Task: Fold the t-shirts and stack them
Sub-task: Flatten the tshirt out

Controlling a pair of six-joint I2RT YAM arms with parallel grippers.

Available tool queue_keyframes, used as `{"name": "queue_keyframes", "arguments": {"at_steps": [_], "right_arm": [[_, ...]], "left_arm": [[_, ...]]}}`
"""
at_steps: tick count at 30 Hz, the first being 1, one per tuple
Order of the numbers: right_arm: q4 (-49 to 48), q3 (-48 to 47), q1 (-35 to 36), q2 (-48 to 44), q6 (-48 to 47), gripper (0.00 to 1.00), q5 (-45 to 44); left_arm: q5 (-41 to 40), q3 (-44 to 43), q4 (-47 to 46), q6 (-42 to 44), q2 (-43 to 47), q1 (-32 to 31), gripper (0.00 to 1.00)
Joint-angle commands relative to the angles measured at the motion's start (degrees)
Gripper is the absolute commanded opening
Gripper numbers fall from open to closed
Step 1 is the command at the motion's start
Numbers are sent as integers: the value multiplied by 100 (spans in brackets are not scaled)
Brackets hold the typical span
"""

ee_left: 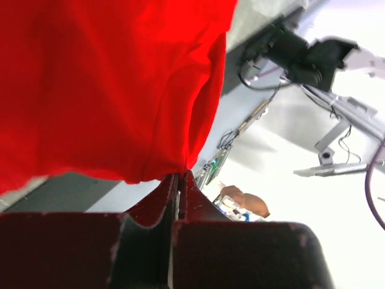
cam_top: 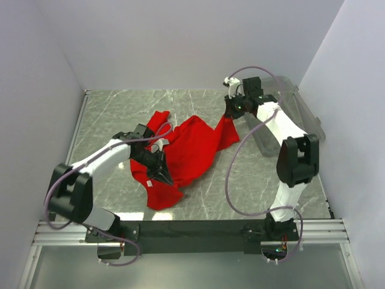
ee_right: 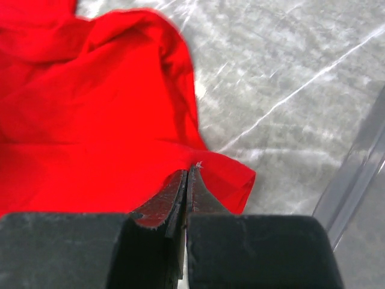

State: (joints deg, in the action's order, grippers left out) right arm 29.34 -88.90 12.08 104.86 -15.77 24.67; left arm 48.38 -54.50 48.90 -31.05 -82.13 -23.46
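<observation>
Currently crumpled on the counter (cam_top: 120, 114), left of the clear bin (cam_top: 304, 111): one red t-shirt (cam_top: 186, 150), not yet folded. Clamped tight on the shirt edge farthest from the clear bin: left end effector (cam_top: 161, 171). Pinched closed on the shirt corner nearest the clear bin: right end effector (cam_top: 230, 114), with only a thin fold of hem between the jaws.

Expect slip at that corner if pulled apart too fast. Avoid uneven lift; likely result is bunched cloth and a skewed fold. Keep off the clear bin wall while spreading; probable collision otherwise.
</observation>
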Motion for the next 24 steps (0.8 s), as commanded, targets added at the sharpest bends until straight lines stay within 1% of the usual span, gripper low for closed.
{"name": "queue_keyframes", "arguments": {"at_steps": [1,3,4,6,7,8,9,10,11,12,14,15,16,17,18,19,20,21,22,24], "right_arm": [[-43,-793,154,429,258,0,-303],[1,-1286,242,806,530,0,-523],[1,-1435,269,912,627,0,-637],[-103,-1700,304,1141,899,0,-1015],[-183,-1718,322,1194,979,0,-1147],[-244,-1727,330,1247,1092,0,-1305],[-314,-1727,357,1317,1137,0,-1332],[-333,-1736,366,1370,1172,0,-1324],[-307,-1770,366,1414,1207,0,-1315],[-254,-1780,383,1484,1225,0,-1254],[-254,-1710,383,1520,1269,0,-1193],[-280,-1666,401,1511,1278,0,-1157],[-297,-1622,401,1503,1278,0,-1131],[-315,-1526,401,1476,1287,0,-1113],[-359,-1481,401,1433,1296,0,-1078],[-359,-1437,410,1415,1287,0,-1052],[-377,-1385,410,1388,1278,0,-1034],[-377,-1349,410,1336,1269,0,-999],[-385,-1288,401,1301,1252,0,-990],[-456,-1182,392,1186,1243,0,-964]], "left_arm": [[-224,-420,-285,336,-540,192,1],[-425,-789,-338,284,-673,464,1],[-548,-903,-320,292,-734,787,1],[-1083,-1132,-294,292,-804,1149,2],[-1311,-1185,-285,301,-892,1456,3],[-1679,-1273,-311,318,-954,1554,6],[-1857,-1326,-320,353,-1024,1634,14],[-1928,-1370,-346,389,-1199,1678,18],[-1972,-1492,-390,432,-1305,1687,20],[-2234,-1572,-390,450,-1428,1687,25],[-2525,-1860,-356,459,-1692,1687,29],[-2831,-1958,-347,459,-1745,1687,34],[-3034,-2072,-338,459,-1745,1687,37],[-3245,-2334,-312,459,-1719,1678,43],[-3386,-2459,-294,485,-1597,1678,45],[-3405,-2556,-329,486,-1483,1670,54],[-3371,-2713,-364,520,-1360,1670,60],[-3144,-2767,-382,538,-1132,1635,82],[-3029,-2863,-312,556,-1060,1600,86],[-2870,-2882,99,556,-920,1451,85]]}}
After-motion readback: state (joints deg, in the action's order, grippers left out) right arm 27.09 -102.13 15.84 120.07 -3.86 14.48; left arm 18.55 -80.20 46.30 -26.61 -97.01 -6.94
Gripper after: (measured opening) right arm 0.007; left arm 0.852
